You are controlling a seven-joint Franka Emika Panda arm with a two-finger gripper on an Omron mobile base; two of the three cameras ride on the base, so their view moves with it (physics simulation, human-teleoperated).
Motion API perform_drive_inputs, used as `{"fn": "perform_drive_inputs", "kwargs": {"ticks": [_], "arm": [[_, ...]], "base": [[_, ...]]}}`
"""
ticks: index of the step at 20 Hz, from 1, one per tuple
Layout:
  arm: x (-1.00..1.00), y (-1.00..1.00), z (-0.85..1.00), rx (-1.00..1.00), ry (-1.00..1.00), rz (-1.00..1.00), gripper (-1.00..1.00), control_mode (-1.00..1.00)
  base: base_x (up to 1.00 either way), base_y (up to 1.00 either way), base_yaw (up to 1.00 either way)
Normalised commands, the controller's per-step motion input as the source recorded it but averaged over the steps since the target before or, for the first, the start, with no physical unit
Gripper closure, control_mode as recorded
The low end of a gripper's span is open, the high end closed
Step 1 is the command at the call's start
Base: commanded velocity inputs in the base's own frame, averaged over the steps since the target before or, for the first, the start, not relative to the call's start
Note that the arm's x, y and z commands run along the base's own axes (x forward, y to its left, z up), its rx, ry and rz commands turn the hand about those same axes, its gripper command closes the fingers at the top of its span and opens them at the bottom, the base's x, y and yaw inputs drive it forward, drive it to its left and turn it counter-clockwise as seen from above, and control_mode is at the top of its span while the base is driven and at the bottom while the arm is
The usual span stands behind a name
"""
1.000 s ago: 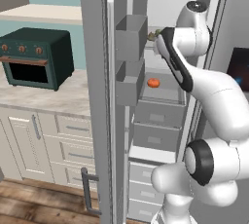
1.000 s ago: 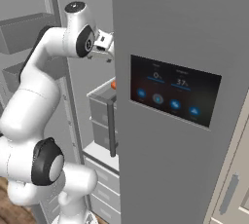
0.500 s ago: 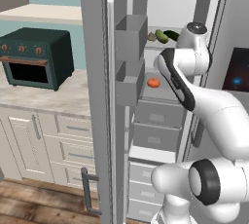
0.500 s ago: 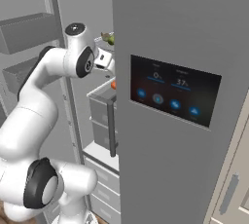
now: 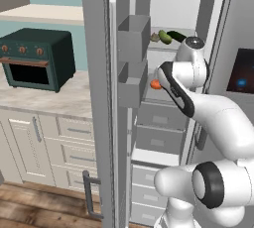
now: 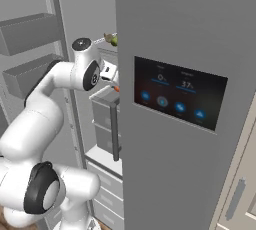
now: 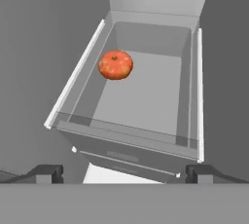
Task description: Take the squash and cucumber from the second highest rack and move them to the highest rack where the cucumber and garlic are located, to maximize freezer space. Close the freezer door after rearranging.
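While the freezer door (image 5: 101, 98) stands wide open at the left, its white lining and grey bins (image 5: 133, 58) facing the interior, the arm reaches into the freezer (image 5: 171, 98) below the highest rack (image 5: 163, 45). On that rack, in the left base view, lie the small beige garlic (image 5: 155, 37), a light green vegetable (image 5: 164, 36) just beside it and a long dark green cucumber (image 5: 176, 36) to its right. In the hand view the gripper (image 7: 122, 173) has its jaws spread wide with nothing between them, the two dark fingertips (image 7: 46, 172) far apart at the bottom. It looks down into a clear-fronted drawer (image 7: 127, 130) holding a round orange-red squash (image 7: 115, 65), which sits near the drawer's back left corner, well apart from the fingertips. A dark green oven (image 5: 35, 58) sits on the counter (image 5: 54, 98) to the left of the door.
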Motion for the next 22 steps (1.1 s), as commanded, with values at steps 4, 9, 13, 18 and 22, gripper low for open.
{"fn": "perform_drive_inputs", "kwargs": {"ticks": [4,9,13,18,22], "arm": [[0.32,0.01,-0.41,0.00,0.00,0.00,-1.00,-1.00],[0.30,0.00,-0.33,0.00,0.00,0.00,-1.00,-1.00],[0.30,0.00,-0.25,0.00,0.00,0.00,-1.00,-1.00],[0.28,0.00,-0.22,0.00,0.00,0.00,-1.00,-1.00],[0.30,0.00,-0.16,0.00,0.00,0.00,-1.00,-1.00]], "base": [[0.00,0.00,0.00],[0.00,0.00,0.00],[0.00,0.00,0.00],[0.00,0.00,0.00],[0.00,0.00,0.00]]}}
